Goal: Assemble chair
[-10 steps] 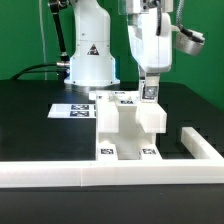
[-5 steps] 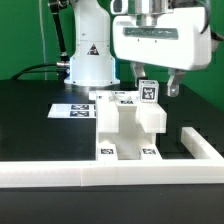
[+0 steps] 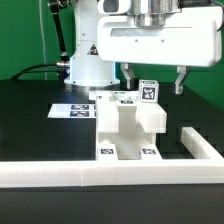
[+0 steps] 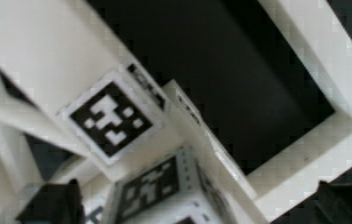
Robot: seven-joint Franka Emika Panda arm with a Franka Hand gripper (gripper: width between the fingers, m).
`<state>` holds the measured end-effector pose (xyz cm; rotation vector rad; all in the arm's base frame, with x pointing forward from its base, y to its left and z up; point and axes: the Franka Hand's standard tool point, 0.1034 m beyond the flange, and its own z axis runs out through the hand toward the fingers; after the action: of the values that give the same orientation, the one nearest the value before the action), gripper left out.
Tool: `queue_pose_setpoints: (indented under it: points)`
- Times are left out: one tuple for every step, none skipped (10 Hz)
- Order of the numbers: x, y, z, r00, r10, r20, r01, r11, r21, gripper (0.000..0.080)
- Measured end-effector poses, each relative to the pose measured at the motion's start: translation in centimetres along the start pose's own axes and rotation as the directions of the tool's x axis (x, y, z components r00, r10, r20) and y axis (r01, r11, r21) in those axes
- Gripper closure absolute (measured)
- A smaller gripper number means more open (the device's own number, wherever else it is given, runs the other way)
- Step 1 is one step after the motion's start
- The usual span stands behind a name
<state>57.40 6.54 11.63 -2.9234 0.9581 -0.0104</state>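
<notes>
The partly built white chair (image 3: 128, 128) stands in the middle of the black table, with tags on its top and front feet. A short tagged post (image 3: 149, 93) stands upright on its top at the exterior view's right. My gripper (image 3: 154, 85) hangs just above, open wide, with one finger (image 3: 128, 76) on each side of the post and clear of it. In the wrist view the post's tags (image 4: 112, 112) fill the middle and the gripper (image 4: 194, 205) is open, its dark fingertips (image 4: 48, 204) at the picture's edges.
A long plain white rail (image 3: 100, 176) runs along the front, with a short arm (image 3: 199, 145) at the exterior view's right; it also shows in the wrist view (image 4: 326, 72). The marker board (image 3: 72, 110) lies to the left of the chair in the exterior view. The robot base (image 3: 90, 58) stands at the back.
The gripper was already open over the post a second ago. It has since turned about its vertical axis, opened a little wider, and its fingers now stand wide apart on either side. The post has stayed in place.
</notes>
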Motion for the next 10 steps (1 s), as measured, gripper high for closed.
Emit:
queue_pose_setpoints:
  points:
    - [0.15,0.17,-0.01,0.998,-0.062,0.000,0.062,0.998,0.000,0.0150]
    - [0.27,0.28,-0.03,0.988,-0.154,-0.001,0.154,0.988,0.000,0.0150]
    - [0.42,0.44,-0.04,0.974,-0.228,-0.001,0.228,0.974,0.000,0.0150]
    - [0.57,0.60,-0.06,0.953,-0.304,-0.001,0.304,0.953,-0.001,0.0150]
    - [0.58,0.61,-0.08,0.935,-0.356,-0.003,0.356,0.935,-0.007,0.0150]
    - [0.57,0.57,-0.12,0.913,-0.408,-0.005,0.407,0.913,-0.019,0.0150]
    - [0.56,0.50,-0.13,0.906,-0.424,-0.008,0.423,0.906,-0.026,0.0150]
    - [0.63,0.59,-0.13,0.905,-0.425,-0.008,0.425,0.905,-0.026,0.0181]
    - [0.63,0.59,-0.12,0.905,-0.425,-0.008,0.424,0.905,-0.026,0.0181]
    - [0.64,0.59,-0.12,0.905,-0.425,-0.008,0.424,0.905,-0.026,0.0369]
